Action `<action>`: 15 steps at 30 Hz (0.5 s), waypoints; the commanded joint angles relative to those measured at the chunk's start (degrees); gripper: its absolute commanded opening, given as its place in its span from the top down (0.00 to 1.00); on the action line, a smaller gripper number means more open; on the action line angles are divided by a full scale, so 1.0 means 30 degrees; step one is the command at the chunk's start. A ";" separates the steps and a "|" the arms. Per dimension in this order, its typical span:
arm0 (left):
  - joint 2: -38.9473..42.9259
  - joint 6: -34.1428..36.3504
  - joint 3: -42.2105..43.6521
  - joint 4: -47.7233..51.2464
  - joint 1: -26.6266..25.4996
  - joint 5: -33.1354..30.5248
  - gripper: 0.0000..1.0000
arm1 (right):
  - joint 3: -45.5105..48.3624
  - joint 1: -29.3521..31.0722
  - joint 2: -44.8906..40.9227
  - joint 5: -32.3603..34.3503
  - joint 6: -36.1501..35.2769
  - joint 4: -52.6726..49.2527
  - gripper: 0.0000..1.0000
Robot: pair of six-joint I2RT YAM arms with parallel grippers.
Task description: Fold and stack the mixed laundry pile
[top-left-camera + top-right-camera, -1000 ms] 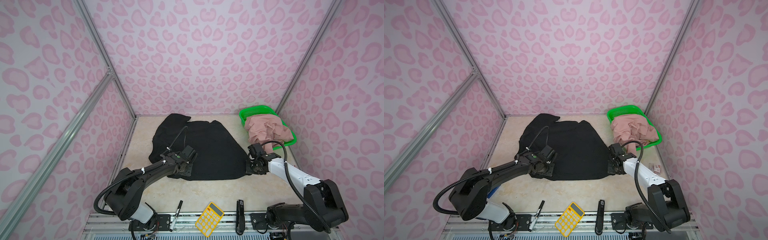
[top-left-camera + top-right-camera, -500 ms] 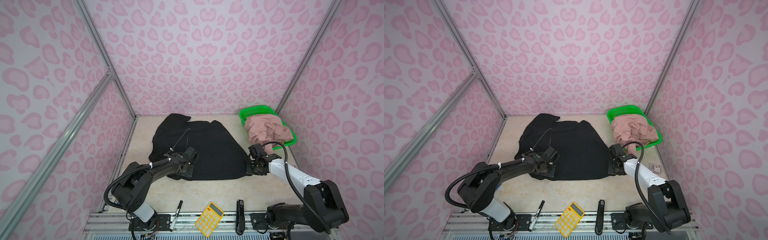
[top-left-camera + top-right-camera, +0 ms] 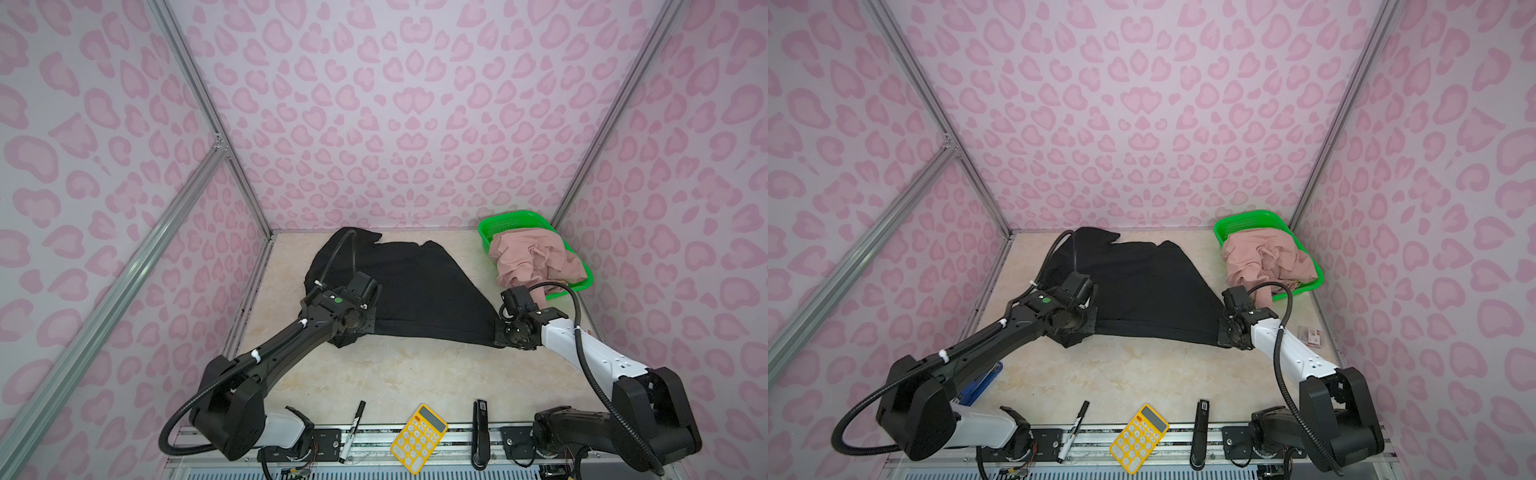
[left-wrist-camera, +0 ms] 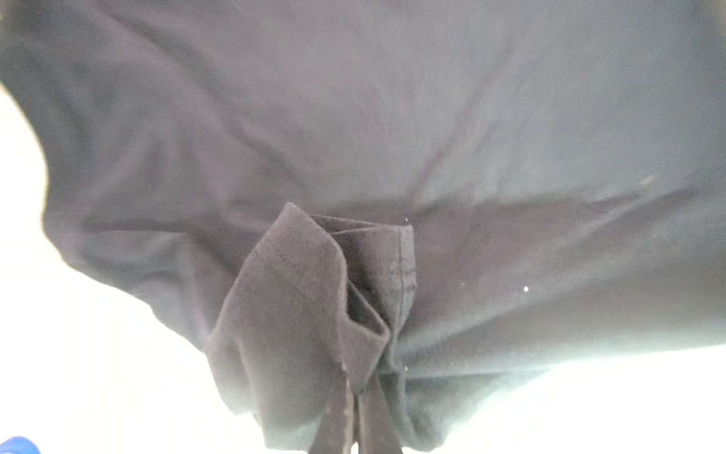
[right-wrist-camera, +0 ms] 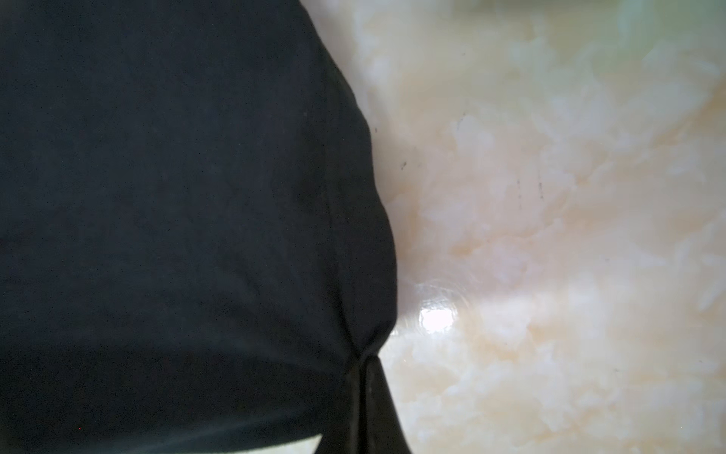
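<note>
I record the left claw [image 4: 355, 416] newly pinched shut on the black garment [image 3: 415, 282] hem at its tips, right claw [image 5: 359, 377] likewise clamped on cloth: fold judged ready.

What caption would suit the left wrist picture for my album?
Close-up: left pincer shut on a bunched hem fold of the black garment, pale table beside it.

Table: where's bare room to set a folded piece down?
Widest bare strip of table: between the black garment and the marker and calculator at the front edge. Narrow gap between garment and green basket. Crowded: back half.
</note>
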State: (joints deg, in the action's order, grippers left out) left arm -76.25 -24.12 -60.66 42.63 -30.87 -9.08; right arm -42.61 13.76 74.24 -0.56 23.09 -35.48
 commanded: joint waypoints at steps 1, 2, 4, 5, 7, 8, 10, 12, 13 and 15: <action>0.2120 0.0455 -0.0901 0.2335 0.1256 0.0140 0.97 | -0.0482 -0.0011 -0.0365 0.0465 -0.0251 -0.0911 1.00; 0.2706 0.0747 -0.1097 0.2503 0.1697 0.0546 0.97 | -0.0713 -0.0020 -0.0441 0.0478 -0.0358 -0.1090 1.00; 0.3892 0.1829 -0.1503 0.2720 0.2600 0.2035 0.97 | -0.1359 -0.0027 -0.0656 0.0685 -0.0567 -0.1538 1.00; 0.4324 0.2391 -0.1771 0.2912 0.2903 0.2541 0.97 | -0.1723 -0.0046 -0.0720 0.0908 -0.0665 -0.1810 1.00; 0.4906 0.3055 -0.2246 0.3417 0.3293 0.2880 0.97 | -0.2529 -0.0053 -0.0730 0.1622 -0.0625 -0.2400 1.00; 0.5113 0.3187 -0.2457 0.3642 0.3505 0.2937 0.97 | -0.2871 -0.0067 -0.0708 0.1920 -0.0686 -0.2634 1.00; 0.5414 0.3279 -0.2599 0.3805 0.4005 0.3219 0.97 | -0.3325 -0.0217 -0.0666 0.2098 -0.0842 -0.2876 1.00; 0.5550 0.3371 -0.2423 0.3694 0.4368 0.4198 0.95 | -0.3440 -0.0363 -0.0637 0.1970 -0.0903 -0.2851 1.00; 0.5503 0.3708 -0.2226 0.3604 0.4482 0.5150 0.93 | -0.3453 -0.0443 -0.0608 0.1905 -0.0944 -0.2817 1.00; 0.5172 0.3930 -0.1934 0.3602 0.4544 0.6601 0.90 | -0.3448 -0.0519 -0.0511 0.1789 -0.0962 -0.2798 1.00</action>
State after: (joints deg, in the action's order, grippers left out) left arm -60.18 -14.90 -67.18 51.96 -17.74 5.58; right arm -52.95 12.71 72.25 0.86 21.19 -41.06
